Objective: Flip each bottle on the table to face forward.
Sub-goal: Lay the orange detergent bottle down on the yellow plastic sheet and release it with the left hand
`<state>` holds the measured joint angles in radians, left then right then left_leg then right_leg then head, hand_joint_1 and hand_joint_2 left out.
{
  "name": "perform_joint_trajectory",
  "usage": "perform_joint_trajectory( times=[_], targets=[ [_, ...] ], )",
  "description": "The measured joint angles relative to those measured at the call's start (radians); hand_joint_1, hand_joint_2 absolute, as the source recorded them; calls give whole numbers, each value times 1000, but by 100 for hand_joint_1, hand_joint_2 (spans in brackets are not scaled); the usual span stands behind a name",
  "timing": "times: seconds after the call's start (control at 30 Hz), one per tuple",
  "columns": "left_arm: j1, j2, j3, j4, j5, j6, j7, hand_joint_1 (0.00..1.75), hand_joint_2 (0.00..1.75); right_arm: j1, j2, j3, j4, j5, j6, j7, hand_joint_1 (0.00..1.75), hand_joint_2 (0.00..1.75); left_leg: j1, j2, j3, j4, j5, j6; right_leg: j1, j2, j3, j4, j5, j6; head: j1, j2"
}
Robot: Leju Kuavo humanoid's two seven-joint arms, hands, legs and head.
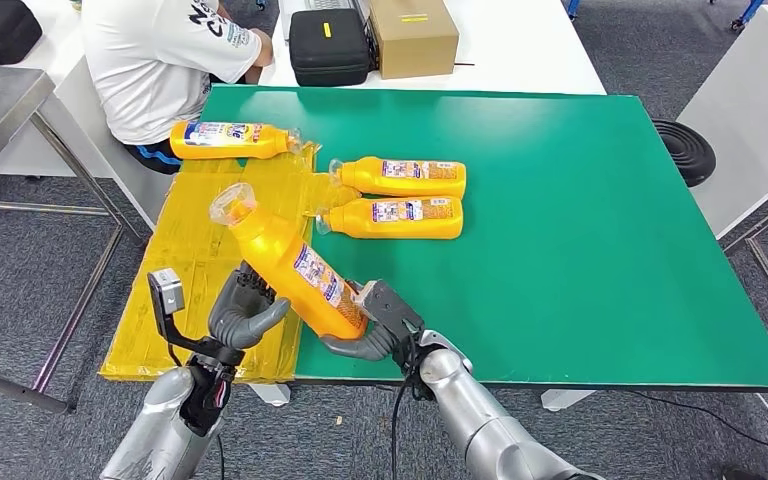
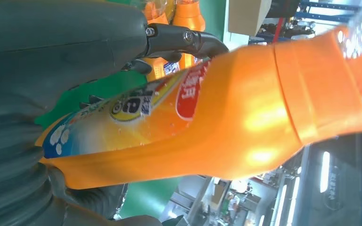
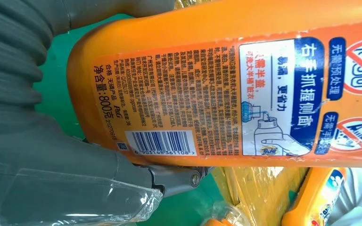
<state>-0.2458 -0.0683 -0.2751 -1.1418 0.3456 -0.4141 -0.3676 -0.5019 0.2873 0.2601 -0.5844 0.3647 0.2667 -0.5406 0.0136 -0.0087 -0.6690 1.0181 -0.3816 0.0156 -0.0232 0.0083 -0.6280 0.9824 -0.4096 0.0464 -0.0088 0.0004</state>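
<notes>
Orange bottle [image 1: 295, 270] tilted, gripped by the right hand's fingers [image 1: 250, 300].

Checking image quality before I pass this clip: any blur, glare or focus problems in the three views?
Head view: evenly lit and sharp, the held bottle between the left hand and the right hand is clear. Left wrist view: bottle very close, label soft, bright glare patches on its orange shoulder, background blurred. Right wrist view: back label and barcode crisp; the clear wrap at the edge catches reflections.
</notes>
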Motion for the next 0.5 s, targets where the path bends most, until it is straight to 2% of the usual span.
perform_joint_trajectory(
  times=[0.33,0.5],
  targets=[
    [-22,0,-5,33,-54,-1,10,0,175,-17,8,21,31,41,7,17,175,175,0,0,0,0,0,0,0,0,0,0,0,0,0,0],
    [-35,0,-4,67,-53,-15,41,0,175,-19,18,45,50,76,14,26,175,175,0,0,0,0,0,0,0,0,0,0,0,0,0,0]
  ],
)
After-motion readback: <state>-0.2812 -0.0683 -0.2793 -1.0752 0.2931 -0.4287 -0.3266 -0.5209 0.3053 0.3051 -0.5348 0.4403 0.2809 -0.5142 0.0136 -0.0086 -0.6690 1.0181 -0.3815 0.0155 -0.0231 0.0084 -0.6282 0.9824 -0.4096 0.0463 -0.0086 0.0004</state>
